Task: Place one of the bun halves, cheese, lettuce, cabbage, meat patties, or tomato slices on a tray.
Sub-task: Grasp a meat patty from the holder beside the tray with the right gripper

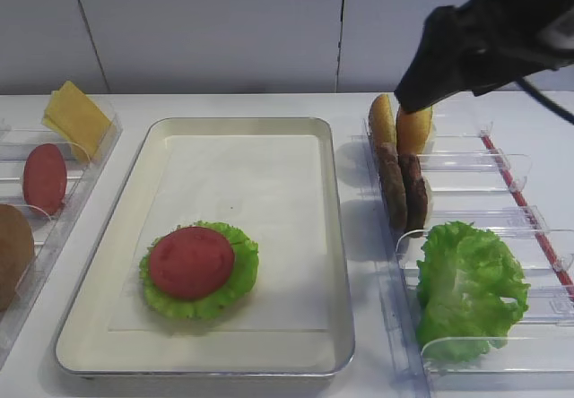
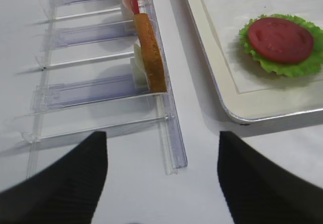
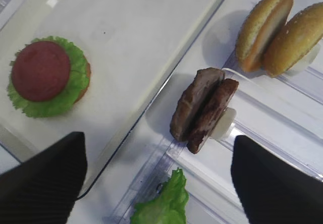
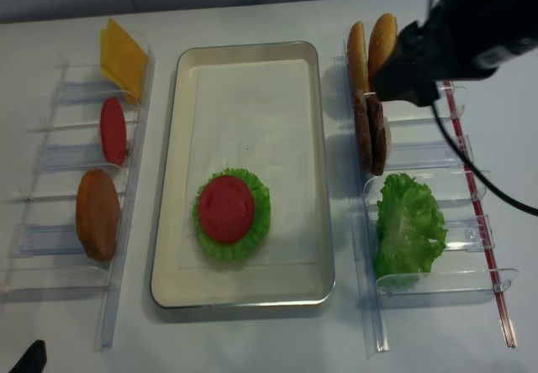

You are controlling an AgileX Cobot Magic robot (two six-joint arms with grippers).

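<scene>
Two meat patties [image 3: 204,108] stand below the wide-open right gripper [image 3: 156,176]; no writing is legible.

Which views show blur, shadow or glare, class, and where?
Right wrist view: the open right pincer shows as soft dark blurs while the patties stay sharp. Exterior high view: the arm is smeared dark, and the patty rack casts a soft shadow leftward. Left wrist view: faint glare on the clear rack.

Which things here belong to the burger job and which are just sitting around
Job: tray, tomato slice on lettuce there, patties, bun halves, cheese, spare lettuce, right gripper open above patties.
Around: clear racks.
</scene>
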